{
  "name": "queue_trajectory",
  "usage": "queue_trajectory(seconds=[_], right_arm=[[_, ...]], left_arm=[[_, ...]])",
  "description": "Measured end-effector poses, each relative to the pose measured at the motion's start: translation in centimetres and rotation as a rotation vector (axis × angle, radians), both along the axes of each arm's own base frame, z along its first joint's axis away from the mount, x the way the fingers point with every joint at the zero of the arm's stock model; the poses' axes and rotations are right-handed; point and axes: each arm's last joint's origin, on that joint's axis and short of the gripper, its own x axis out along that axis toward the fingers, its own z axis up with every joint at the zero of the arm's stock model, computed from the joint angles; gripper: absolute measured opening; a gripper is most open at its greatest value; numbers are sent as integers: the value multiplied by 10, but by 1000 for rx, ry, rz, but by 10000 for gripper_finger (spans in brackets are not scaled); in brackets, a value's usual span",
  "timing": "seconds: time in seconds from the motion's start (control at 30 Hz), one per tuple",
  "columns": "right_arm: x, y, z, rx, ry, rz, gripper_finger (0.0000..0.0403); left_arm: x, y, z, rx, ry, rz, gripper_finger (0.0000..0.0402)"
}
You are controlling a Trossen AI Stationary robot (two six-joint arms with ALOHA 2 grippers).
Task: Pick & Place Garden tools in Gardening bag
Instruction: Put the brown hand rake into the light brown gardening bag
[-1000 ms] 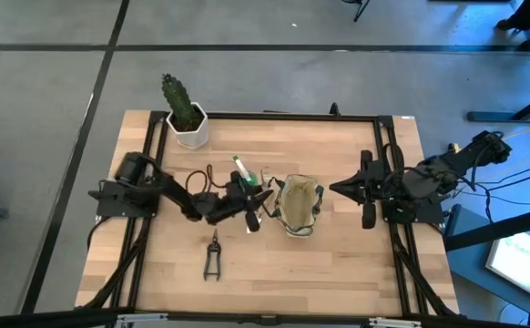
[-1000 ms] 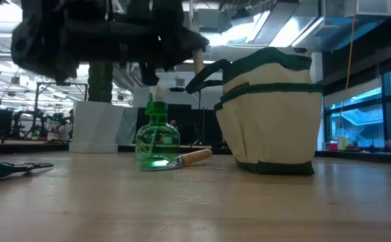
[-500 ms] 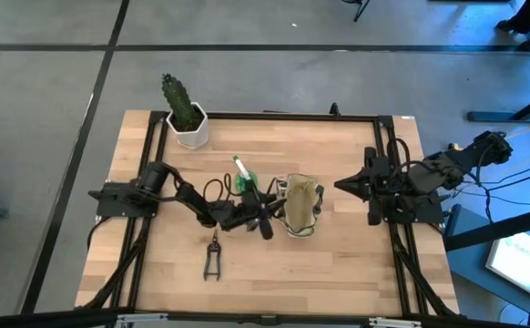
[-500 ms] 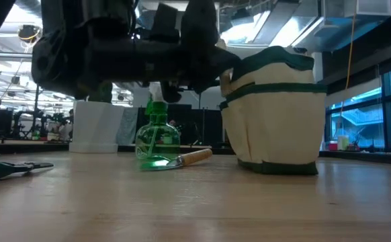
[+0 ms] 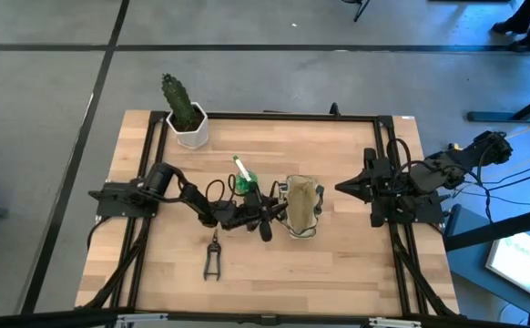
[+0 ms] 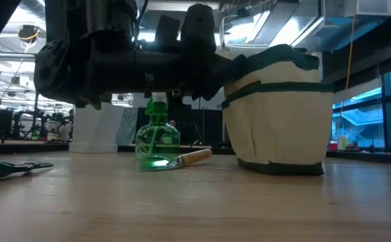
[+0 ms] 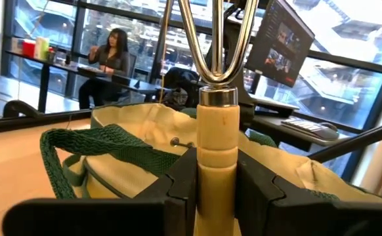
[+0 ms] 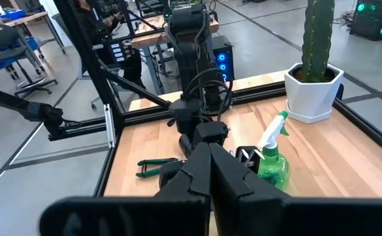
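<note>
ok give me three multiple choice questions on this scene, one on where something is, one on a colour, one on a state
1. Where do the pruning shears lie?
A. inside the gardening bag
B. on the table, on the left arm's side
C. beside the cactus pot

2. What colour is the spray bottle?
A. green
B. red
C. blue

3. What is the left gripper doing?
A. hanging open and empty
B. gripping a wooden-handled hand rake
C. gripping the spray bottle

Answers:
1 B, the high view shows them alone on the wood.
2 A, the low view shows clear green.
3 B, its wrist view shows the wooden handle clamped, prongs pointing up.
</note>
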Motion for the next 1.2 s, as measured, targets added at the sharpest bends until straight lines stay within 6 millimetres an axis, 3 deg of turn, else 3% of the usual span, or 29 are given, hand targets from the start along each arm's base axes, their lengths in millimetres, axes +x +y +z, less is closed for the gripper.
queue_trajectory(seconds=[0.17,0.43,0.83,1.07,1.2], right_arm=[[-2,-1,1,1,-6,0,0],[-4,-2,2,-6,-15,3,0],[-5,-3,3,-8,-20,3,0],[-6,-3,5,-5,-32,3,0],[-9,-5,8,-5,-56,4,0]], left_arm=[[0,0,0,-15,-3,-15,65],[0,0,-1,-46,-10,12,124],[0,-1,0,-37,-12,-42,126],[5,-4,27,21,-75,-61,124],[6,-3,36,44,3,-37,111]])
